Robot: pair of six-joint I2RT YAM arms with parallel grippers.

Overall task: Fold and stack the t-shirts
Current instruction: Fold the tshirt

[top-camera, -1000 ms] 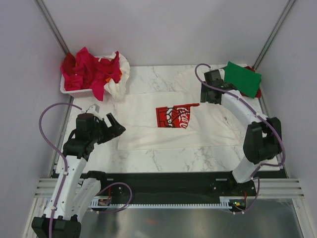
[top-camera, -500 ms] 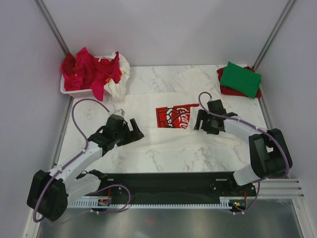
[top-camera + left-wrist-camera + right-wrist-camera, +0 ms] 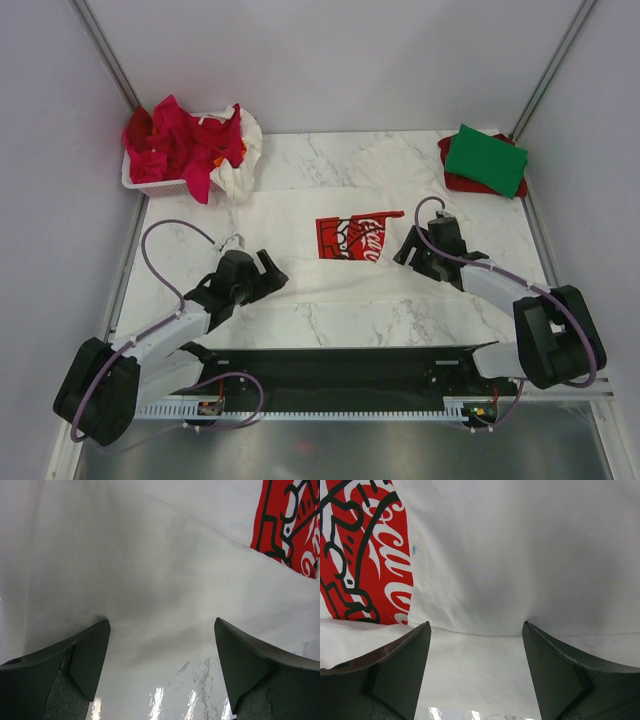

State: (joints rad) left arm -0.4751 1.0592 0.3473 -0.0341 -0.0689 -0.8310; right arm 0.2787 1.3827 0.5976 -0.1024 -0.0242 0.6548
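A large white t-shirt (image 3: pixel 300 245) with a red Coca-Cola print (image 3: pixel 358 238) lies spread across the middle of the marble table. My left gripper (image 3: pixel 267 272) is low at its near left hem, open. In the left wrist view the gripper (image 3: pixel 160 625) straddles the shirt's edge (image 3: pixel 150 580), nothing pinched. My right gripper (image 3: pixel 408 252) is open just right of the print. In the right wrist view the gripper (image 3: pixel 476 625) frames a folded edge of the white shirt (image 3: pixel 520 555), with the print (image 3: pixel 365 555) to the left. A folded green t-shirt (image 3: pixel 487 158) rests on a red one (image 3: pixel 452 178) at the back right.
A white plastic basket (image 3: pixel 150 185) at the back left holds crumpled red shirts (image 3: pixel 180 140) and a white one (image 3: pixel 238 170) hanging over its rim. Grey walls close in on the table's left, right and back sides. Bare marble (image 3: pixel 340 320) shows along the near edge.
My left arm has moved inward and down to the shirt's near left hem. My right arm has come back from the far right to the cloth beside the print.
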